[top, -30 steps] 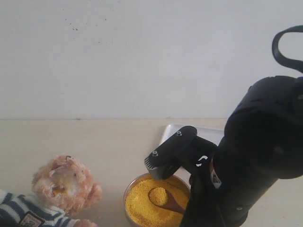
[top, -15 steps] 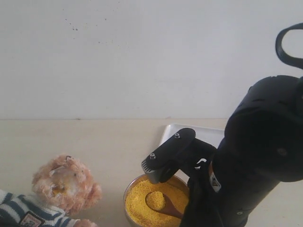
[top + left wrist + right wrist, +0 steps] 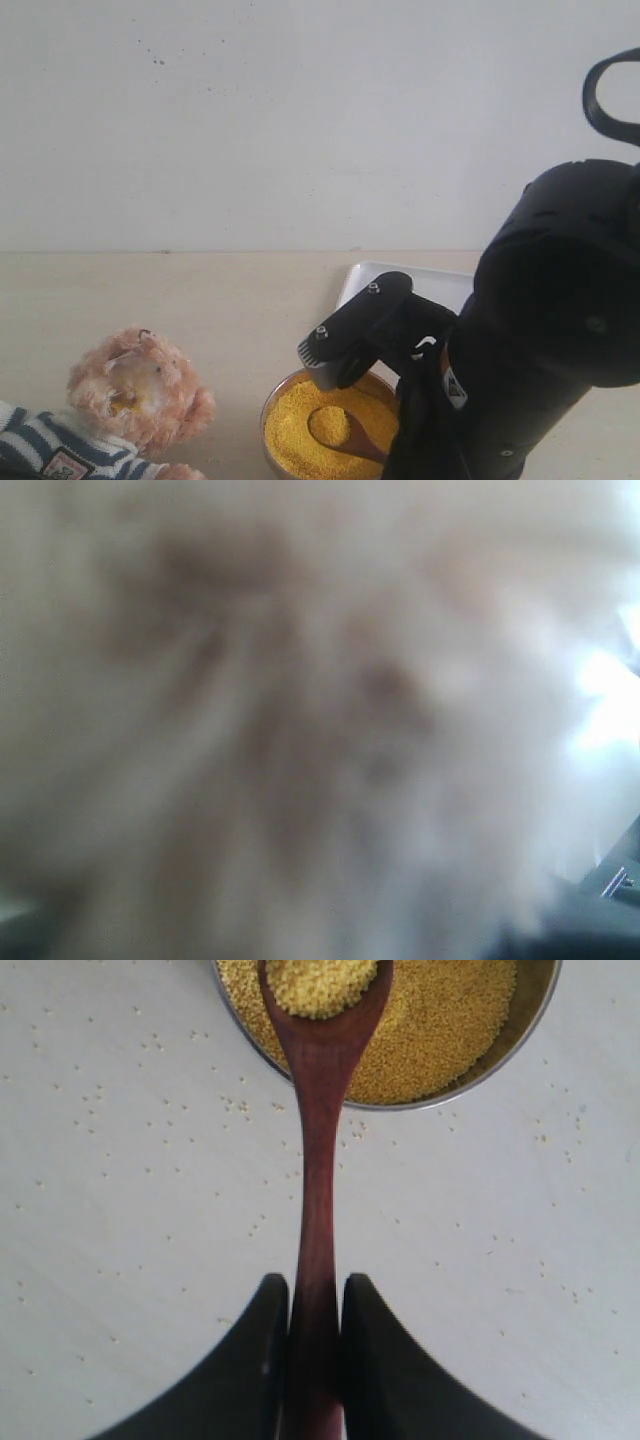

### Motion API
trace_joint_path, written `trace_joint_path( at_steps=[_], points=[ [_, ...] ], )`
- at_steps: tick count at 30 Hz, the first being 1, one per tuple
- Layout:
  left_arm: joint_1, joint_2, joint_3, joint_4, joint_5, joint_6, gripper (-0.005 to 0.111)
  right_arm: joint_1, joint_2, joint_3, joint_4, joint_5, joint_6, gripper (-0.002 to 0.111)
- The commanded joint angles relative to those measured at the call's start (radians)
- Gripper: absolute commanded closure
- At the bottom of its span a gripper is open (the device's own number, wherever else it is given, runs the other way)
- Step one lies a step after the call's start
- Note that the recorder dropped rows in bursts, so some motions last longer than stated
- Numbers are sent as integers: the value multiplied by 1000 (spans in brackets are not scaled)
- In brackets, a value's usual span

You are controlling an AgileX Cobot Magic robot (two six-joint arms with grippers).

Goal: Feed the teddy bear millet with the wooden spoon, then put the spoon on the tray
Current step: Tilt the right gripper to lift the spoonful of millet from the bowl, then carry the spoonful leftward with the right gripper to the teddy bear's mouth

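Note:
The teddy bear (image 3: 140,398) sits at the lower left in its striped shirt; its blurred fur (image 3: 300,710) fills the whole left wrist view, and no left jaws show there. The millet (image 3: 300,430) fills a round metal bowl (image 3: 267,420) near the front edge. My right gripper (image 3: 315,1285) is shut on the thin handle of the wooden spoon (image 3: 315,1160). The spoon's bowl (image 3: 330,425) carries a heap of millet and hangs over the metal bowl (image 3: 520,1045). The white tray (image 3: 400,282) lies just behind the bowl, partly hidden by the right arm.
The bulky black right arm (image 3: 560,320) covers the right side of the table. Loose millet grains (image 3: 150,1040) are scattered on the tabletop around the bowl. A plain white wall (image 3: 300,120) stands behind the table.
The right gripper and the loaded spoon shifted slightly to the left over the bowl, then stayed still. The teddy bear has not moved.

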State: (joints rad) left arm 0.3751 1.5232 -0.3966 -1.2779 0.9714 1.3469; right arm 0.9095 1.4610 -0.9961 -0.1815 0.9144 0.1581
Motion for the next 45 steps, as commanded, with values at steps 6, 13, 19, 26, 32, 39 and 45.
trace_joint_path(
  at_steps=[6, 13, 19, 26, 32, 39, 45],
  points=[
    [2, 1, 2, -14, 19, 7, 103, 68, -13, -5, -96, 47, 13, 106],
    [2, 1, 2, -14, 19, 7, 103, 171, -13, -159, -143, 162, 25, 106],
    [2, 1, 2, -14, 19, 7, 103, 207, 20, -221, -148, 178, 25, 106],
    [2, 1, 2, -14, 19, 7, 103, 246, 131, -335, -154, 190, 8, 106],
    [2, 1, 2, -14, 17, 7, 103, 276, 266, -464, -182, 190, 1, 106],
    [2, 1, 2, -14, 17, 7, 103, 276, 346, -554, -222, 185, -19, 106],
    [2, 1, 2, -14, 19, 7, 103, 276, 417, -621, -264, 186, -34, 106]
  ],
)
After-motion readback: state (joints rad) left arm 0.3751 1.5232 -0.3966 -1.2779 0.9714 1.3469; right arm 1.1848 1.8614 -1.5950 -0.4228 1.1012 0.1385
